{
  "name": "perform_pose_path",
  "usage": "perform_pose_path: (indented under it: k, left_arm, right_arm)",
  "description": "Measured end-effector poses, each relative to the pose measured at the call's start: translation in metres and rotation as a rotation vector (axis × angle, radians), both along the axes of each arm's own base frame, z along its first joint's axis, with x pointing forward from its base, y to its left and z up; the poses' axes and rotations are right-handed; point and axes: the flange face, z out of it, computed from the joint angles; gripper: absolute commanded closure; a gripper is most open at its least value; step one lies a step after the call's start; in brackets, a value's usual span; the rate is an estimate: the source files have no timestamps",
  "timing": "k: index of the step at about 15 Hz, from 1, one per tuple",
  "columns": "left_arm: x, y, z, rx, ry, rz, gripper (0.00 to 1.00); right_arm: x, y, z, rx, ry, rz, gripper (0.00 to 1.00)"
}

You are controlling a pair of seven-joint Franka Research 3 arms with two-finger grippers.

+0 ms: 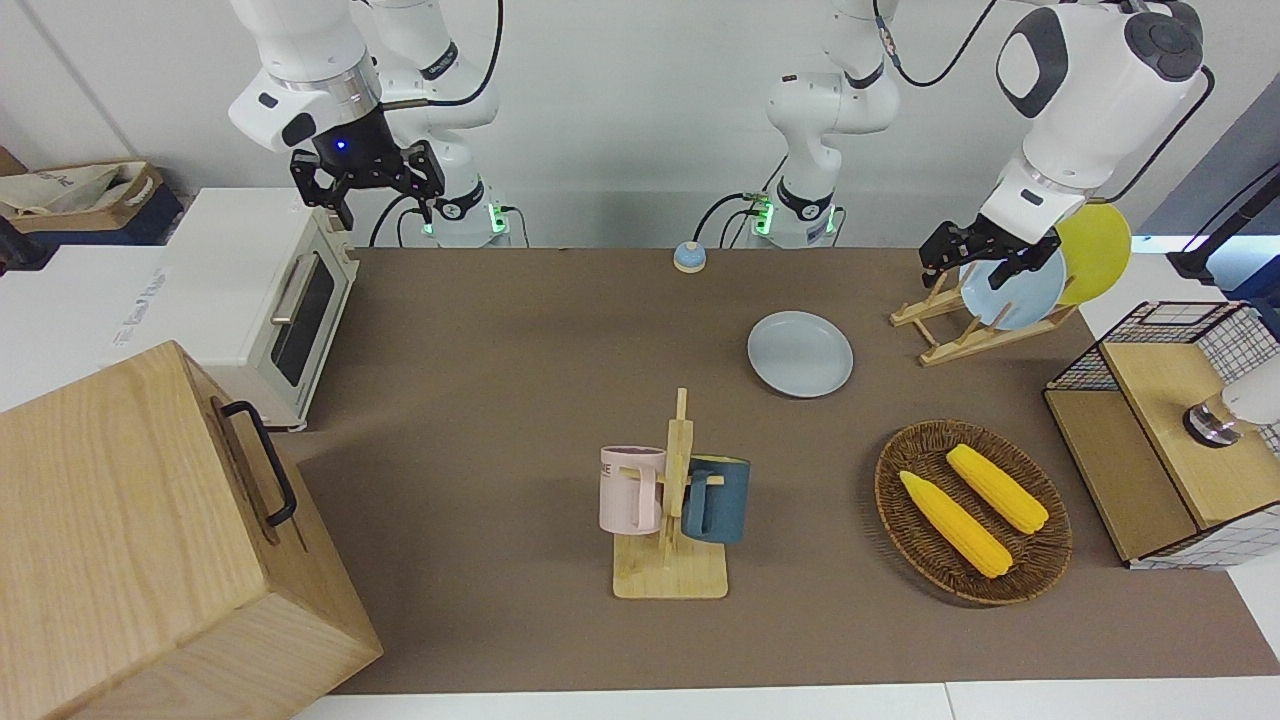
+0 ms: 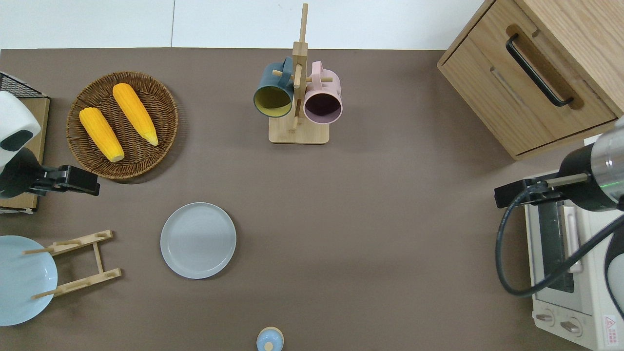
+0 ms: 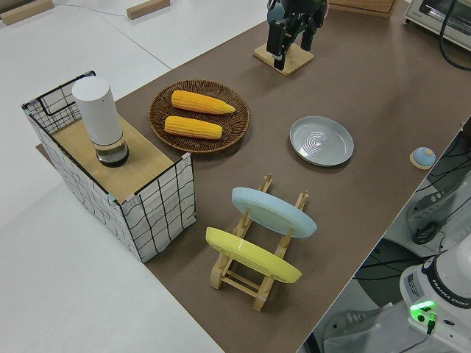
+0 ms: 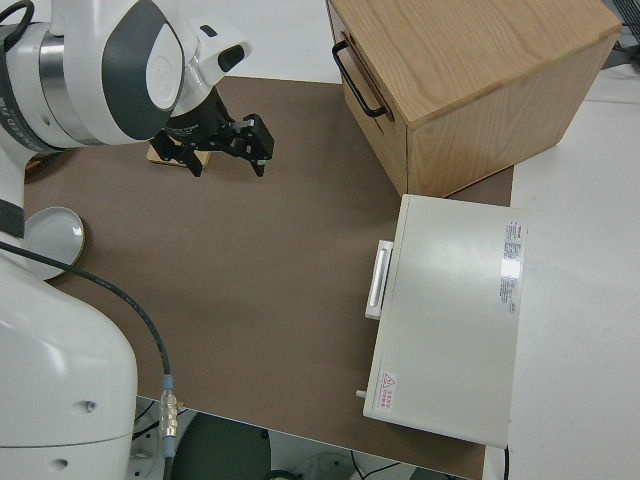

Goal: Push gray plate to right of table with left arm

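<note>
Left hand (image 2: 92,184), fingers spread wide, hovers over the worktop (image 2: 390,219) by the corn basket (image 2: 122,124); gray plate (image 2: 198,240) lies flat beside the plate rack (image 2: 78,263) (stiff, light, probably slides easily); push its rim; right arm parked.

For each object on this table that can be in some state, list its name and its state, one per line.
gray plate: flat on the table, untouched
left gripper: raised, holding nothing
right gripper: open, parked
light-blue plate: leaning in rack
yellow plate: leaning in rack
pink mug: hung on stand
dark blue mug: hung on stand
toaster oven: door shut
</note>
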Motion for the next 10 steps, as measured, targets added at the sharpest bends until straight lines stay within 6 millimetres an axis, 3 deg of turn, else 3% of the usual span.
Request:
perform_pose_path:
  k: [10]
  left_arm:
    - [-0.008, 0.003, 0.017, -0.002, -0.025, 0.011, 0.01]
  right_arm:
    - [0.000, 0.000, 0.000, 0.000, 0.000, 0.000, 0.017]
